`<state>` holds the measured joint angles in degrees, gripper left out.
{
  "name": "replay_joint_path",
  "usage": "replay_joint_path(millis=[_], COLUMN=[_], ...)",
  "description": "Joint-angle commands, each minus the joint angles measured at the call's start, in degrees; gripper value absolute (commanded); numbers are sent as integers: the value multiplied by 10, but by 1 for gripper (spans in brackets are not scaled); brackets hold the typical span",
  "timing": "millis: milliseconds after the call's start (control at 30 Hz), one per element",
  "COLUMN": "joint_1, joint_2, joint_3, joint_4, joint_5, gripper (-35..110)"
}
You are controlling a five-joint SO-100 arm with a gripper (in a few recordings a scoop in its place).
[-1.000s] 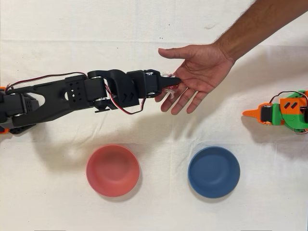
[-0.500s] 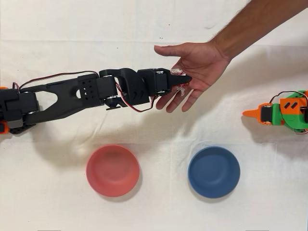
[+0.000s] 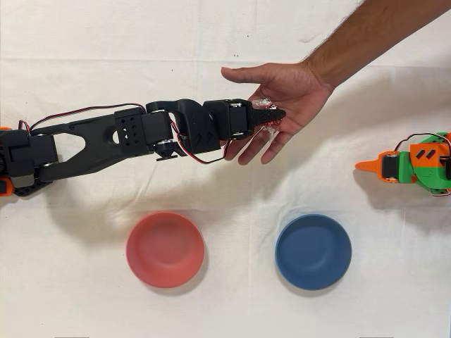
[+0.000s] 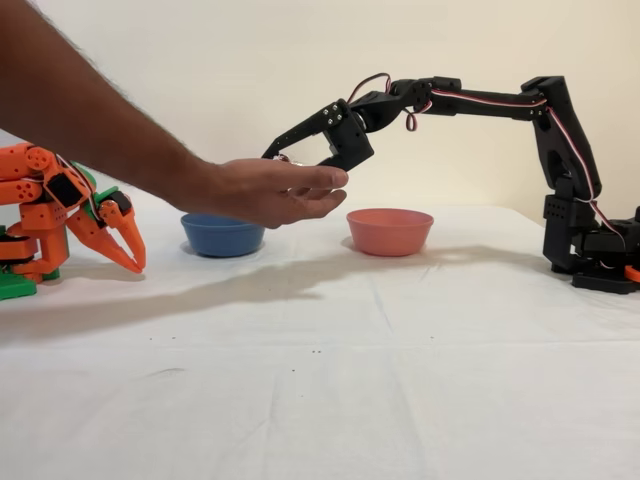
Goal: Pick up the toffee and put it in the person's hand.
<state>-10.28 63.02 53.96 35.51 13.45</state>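
A black, matte plastic arm [image 3: 127, 134] of blocky printed segments with red and white wires looped along it reaches in the overhead view from the left edge across a creased white cloth [image 3: 225, 296] that covers the table. Its slim two-finger gripper [image 3: 271, 116] hangs over the palm of a person's bare open hand [image 3: 282, 98], which comes in from the upper right on a hairy forearm, fingers spread and pointing lower left. Between the black jaws, set only slightly apart, sits the tiny round toffee [image 3: 266, 118] in a shiny dark red wrapper with a clear crinkled twisted end, so the sweet is at the gripper tip right above the palm near the base of the fingers; whether it touches the skin cannot be told. In the fixed view the gripper [image 4: 283, 153] slants down onto the top of the hand [image 4: 270, 190], which is held level above the table, and the sweet is too small to make out. Nearer the camera in the overhead view stand two smooth round matte bowls, a salmon-pink one [image 3: 165, 248] at left and a deep blue one [image 3: 313, 251] at right, well apart. An idle orange arm with green parts [image 3: 416, 163] rests at the right edge.
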Motion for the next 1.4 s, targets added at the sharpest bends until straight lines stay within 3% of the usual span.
replay_joint_path(millis=[0, 667, 867, 1367], joint_1=[-4, -7, 2, 33], joint_2=[27, 120, 233, 546], joint_3=[-38, 33, 133, 507], joint_4=[-1, 52, 116, 142], joint_5=[6, -18, -33, -27], gripper=[19, 19, 15, 1])
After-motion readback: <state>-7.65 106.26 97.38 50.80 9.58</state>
